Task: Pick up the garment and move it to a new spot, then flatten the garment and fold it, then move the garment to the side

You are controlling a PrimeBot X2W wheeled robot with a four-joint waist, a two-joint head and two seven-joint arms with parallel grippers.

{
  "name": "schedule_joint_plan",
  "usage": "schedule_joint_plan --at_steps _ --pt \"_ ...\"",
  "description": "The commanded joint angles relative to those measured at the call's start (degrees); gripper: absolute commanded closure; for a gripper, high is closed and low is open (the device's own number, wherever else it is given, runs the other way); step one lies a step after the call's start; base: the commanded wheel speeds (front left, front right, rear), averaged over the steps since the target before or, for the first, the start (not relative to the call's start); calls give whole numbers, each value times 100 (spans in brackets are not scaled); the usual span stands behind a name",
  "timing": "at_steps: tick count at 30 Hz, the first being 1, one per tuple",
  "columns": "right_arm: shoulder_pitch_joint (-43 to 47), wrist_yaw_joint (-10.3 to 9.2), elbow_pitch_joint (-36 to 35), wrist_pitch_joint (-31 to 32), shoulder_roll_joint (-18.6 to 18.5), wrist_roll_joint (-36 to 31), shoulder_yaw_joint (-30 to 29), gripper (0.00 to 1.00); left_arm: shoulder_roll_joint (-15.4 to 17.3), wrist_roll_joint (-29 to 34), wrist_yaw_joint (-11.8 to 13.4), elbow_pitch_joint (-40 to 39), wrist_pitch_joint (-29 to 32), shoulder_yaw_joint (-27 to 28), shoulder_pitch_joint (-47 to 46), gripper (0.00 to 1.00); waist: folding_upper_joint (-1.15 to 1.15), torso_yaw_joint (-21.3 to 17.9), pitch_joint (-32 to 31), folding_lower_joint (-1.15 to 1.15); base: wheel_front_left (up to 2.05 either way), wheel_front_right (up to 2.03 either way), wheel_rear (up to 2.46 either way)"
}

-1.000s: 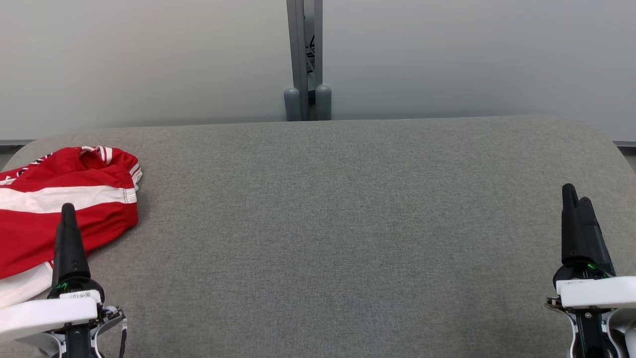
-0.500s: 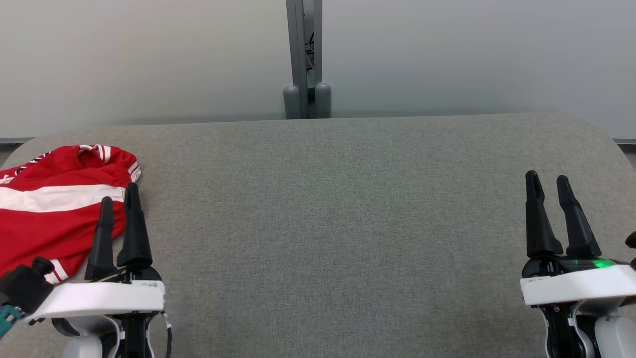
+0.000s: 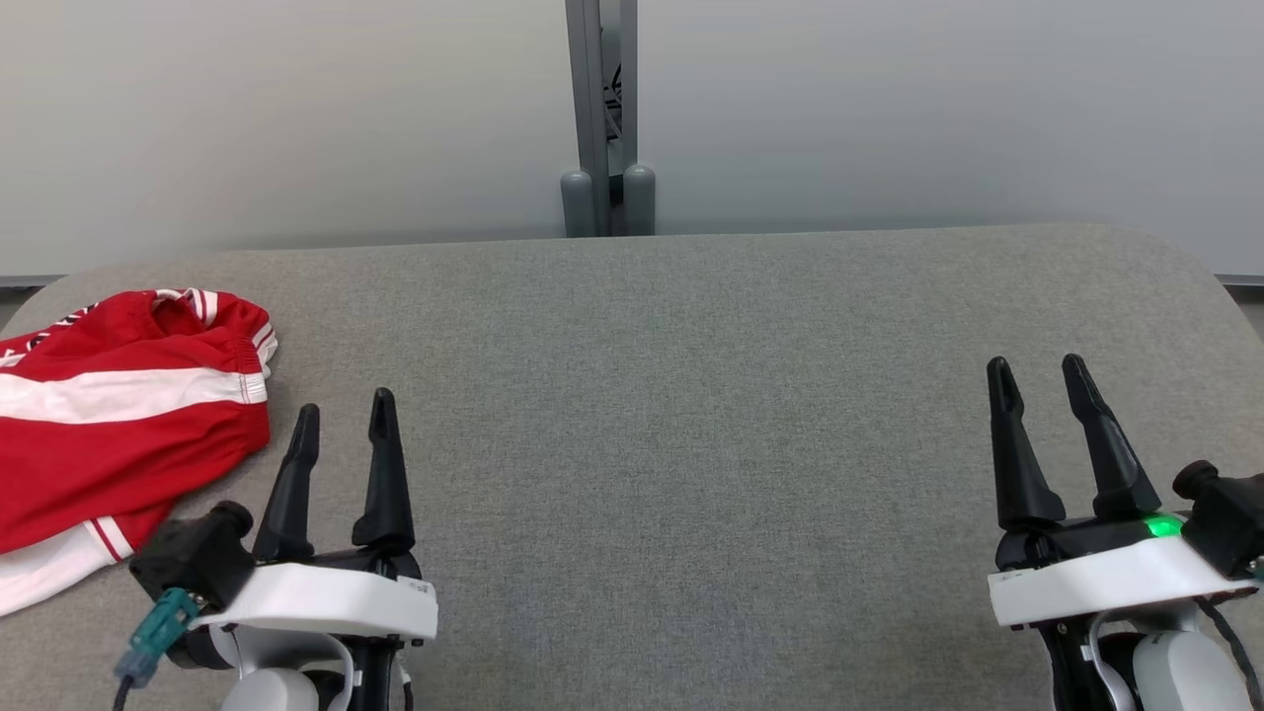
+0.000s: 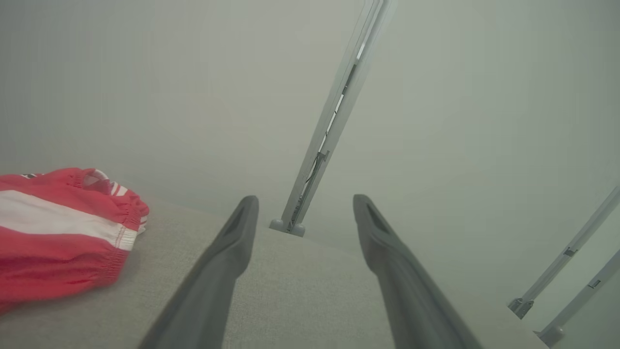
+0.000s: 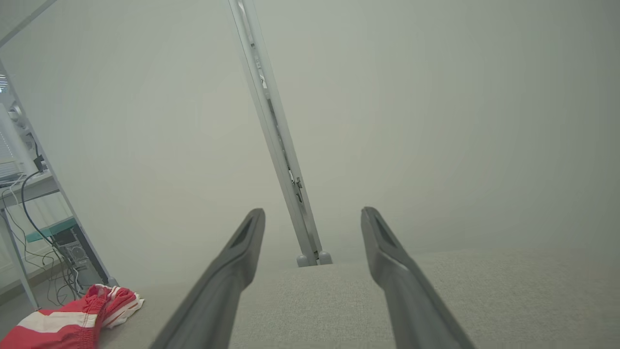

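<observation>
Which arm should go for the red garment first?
Left arm. Its open jaws sit just beside the red garment at the table's left end; the right arm's jaws are far across the table.

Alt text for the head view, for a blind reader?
A crumpled red and white garment lies at the left end of a grey table. Both grippers are open and empty: the left gripper beside the garment, the right gripper far right.
</observation>
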Motion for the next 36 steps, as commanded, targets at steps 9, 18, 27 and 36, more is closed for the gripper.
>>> schedule_joint_plan --at_steps 9,18,27,36 --pt "-66 23 446 -143 -60 -252 130 0 32 604 237 408 -167 -261 -70 0 0 -8 -16 0 0 0 0" --pt "-126 24 871 -240 -64 -560 78 0 34 926 336 743 -305 -395 -80 0 0 -18 -22 0 0 0 0" --pt "-211 26 1089 -335 -68 -969 17 0 38 1209 372 919 -427 -496 -120 0 0 -15 -11 0 0 0 0" --pt "-253 27 1177 -425 -73 -1258 24 0 41 1329 381 984 -530 -515 -139 0 0 -28 -19 0 0 0 0"
